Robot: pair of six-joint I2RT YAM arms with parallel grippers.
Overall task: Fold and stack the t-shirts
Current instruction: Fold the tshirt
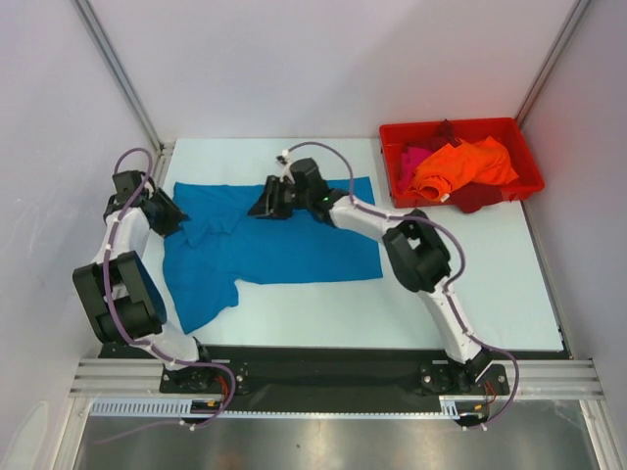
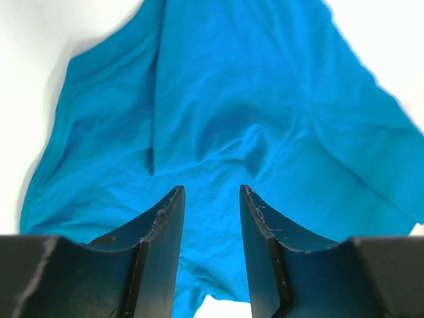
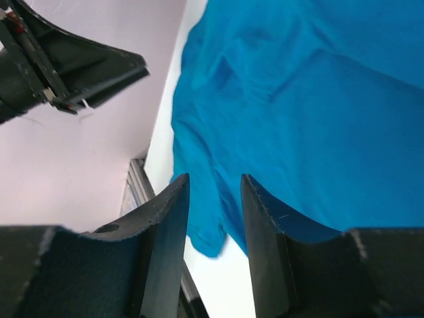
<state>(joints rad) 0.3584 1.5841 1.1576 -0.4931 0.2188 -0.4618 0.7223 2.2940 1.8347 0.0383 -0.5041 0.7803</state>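
Teal-blue t-shirt [image 1: 284, 245]: lies spread on the left and middle of the white surface [image 1: 470, 294], mostly flat. It is rumpled into soft folds near its far left corner, and one flap runs out toward the near left edge.

Left pincer [image 1: 174, 217]: sits at the shirt's far left edge. From its own wrist camera the two dark fingers [image 2: 162, 225] stand apart, released, with blue cloth showing below and beyond the gap and nothing pinched between them.

Right pincer [image 1: 263, 201]: reaches across from the right, low over the far middle of the shirt and pointing left. Its fingers [image 3: 169, 218] are parted too, released, and the shirt's edge and a strip of white surface show through the gap.

Red bin [image 1: 460, 124]: stands at the far right corner of the surface, close beside the teal shirt.

Orange t-shirt [image 1: 460, 166]: bunched on top inside the bin.

Magenta-pink t-shirt [image 1: 411, 160]: crumpled at the bin's left end, just beside the orange one.

Dark red t-shirt [image 1: 480, 199]: partly under the orange one, spilling over the bin's near rim.
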